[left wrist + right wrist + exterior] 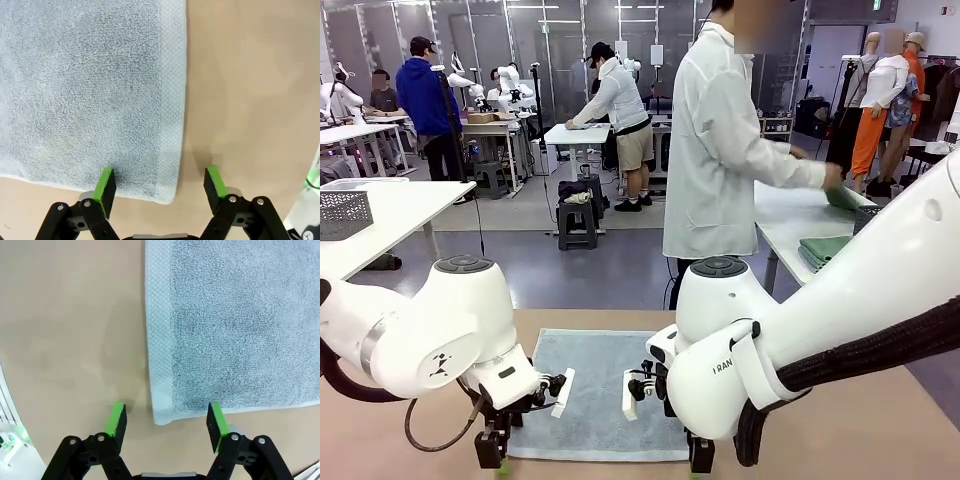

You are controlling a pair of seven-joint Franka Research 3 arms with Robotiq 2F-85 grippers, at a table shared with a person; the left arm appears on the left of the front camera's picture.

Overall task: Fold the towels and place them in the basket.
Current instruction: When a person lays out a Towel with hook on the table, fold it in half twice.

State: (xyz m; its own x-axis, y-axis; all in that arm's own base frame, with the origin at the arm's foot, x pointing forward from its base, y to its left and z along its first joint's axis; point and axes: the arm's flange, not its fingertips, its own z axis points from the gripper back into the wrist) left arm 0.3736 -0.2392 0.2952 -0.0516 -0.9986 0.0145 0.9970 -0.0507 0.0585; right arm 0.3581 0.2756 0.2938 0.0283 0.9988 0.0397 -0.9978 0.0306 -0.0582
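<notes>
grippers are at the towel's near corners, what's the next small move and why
Probably close both grippers. The grey-blue towel lies flat on the table, and the open left gripper and right gripper each straddle a near corner, one finger over cloth, one over bare table, so a pinch comes before any fold.

Grey-blue towel (595, 385) flat on table (880, 445) btwn L arm (430, 330) & R arm (800, 330); person (720, 150) beyond reaches rt.

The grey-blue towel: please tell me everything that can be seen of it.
The grey-blue towel is a rectangular terry cloth with a smoother woven border, spread flat and unfolded on the tan table. Its two near corners each lie between open jaws: the left gripper straddles one, the right gripper the other. Whether they touch it is unclear.
</notes>
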